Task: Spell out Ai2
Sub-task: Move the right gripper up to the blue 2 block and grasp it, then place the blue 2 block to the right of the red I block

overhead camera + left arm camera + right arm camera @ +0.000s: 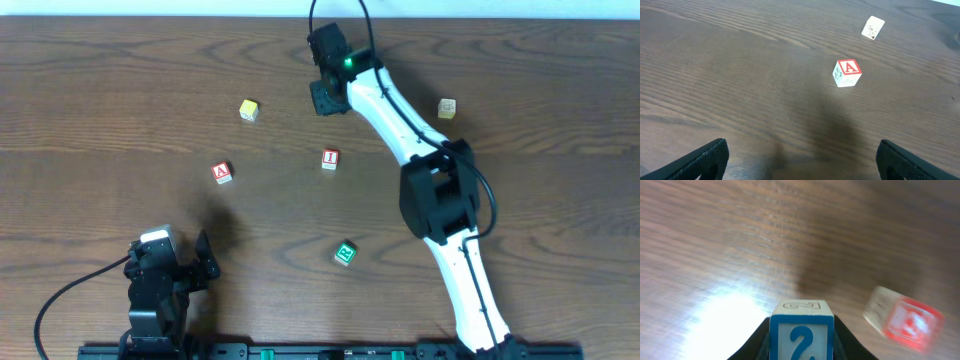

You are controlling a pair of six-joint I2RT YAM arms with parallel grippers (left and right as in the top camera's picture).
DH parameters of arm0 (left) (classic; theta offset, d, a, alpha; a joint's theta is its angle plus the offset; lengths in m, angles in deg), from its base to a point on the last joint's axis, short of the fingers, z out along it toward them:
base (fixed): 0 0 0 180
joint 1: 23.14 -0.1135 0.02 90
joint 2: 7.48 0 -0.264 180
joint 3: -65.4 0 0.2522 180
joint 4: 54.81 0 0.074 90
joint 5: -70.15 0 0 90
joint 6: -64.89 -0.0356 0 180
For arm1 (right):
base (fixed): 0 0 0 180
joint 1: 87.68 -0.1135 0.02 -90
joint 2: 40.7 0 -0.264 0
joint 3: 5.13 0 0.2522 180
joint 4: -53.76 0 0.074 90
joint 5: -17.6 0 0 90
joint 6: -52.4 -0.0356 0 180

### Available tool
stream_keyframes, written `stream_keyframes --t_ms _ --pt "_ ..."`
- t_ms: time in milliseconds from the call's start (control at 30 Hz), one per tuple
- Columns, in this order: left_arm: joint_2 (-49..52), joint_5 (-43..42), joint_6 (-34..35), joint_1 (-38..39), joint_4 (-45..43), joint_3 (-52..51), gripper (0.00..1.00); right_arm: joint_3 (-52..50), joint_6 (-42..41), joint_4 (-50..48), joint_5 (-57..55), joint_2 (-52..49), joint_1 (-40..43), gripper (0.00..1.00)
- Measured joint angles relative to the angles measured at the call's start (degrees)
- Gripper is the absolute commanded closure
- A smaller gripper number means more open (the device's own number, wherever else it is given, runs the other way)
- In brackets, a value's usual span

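Overhead: right gripper (pixel 328 96) sits far centre, just beyond the I block (pixel 330 159). The A block (pixel 222 172) lies left of it, and the left gripper (pixel 200 262) is near left. Left wrist: fingers (pixel 705 159) spread wide, with the A block (pixel 847 73) ahead on the table (pixel 730 75). Right wrist: jaws pinch the blue 2 block (pixel 801 336). A blurred red block (pixel 905 321) lies to the right.

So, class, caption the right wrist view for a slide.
The jaws hold the blue 2 block; blurred red block at right.
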State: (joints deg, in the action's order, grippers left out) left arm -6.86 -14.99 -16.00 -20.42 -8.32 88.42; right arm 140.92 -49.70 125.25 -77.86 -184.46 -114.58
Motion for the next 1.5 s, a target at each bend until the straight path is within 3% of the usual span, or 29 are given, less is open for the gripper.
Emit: stream_keyframes --t_ms 367,533,700,767,1200,1500 --pt "0.0 0.0 0.0 0.0 0.0 0.0 0.05 2.3 -0.1 22.5 0.5 23.0 0.9 0.98" --pt "0.0 0.0 0.0 0.0 0.0 0.0 0.05 -16.3 -0.3 10.8 1.0 32.0 2.9 0.99" --pt "0.0 0.0 0.0 0.0 0.0 0.0 0.04 -39.6 -3.0 -3.3 2.4 34.8 2.9 0.99" --pt "0.0 0.0 0.0 0.0 0.0 0.0 0.05 -43.7 -4.5 -5.5 2.7 34.6 2.8 0.99" --pt "0.0 0.0 0.0 0.0 0.0 0.0 0.05 -48.2 -17.3 -12.7 1.9 30.5 -1.2 0.99" --pt "0.0 0.0 0.0 0.0 0.0 0.0 0.05 -48.3 -21.0 -15.4 0.4 27.0 -4.2 0.99"
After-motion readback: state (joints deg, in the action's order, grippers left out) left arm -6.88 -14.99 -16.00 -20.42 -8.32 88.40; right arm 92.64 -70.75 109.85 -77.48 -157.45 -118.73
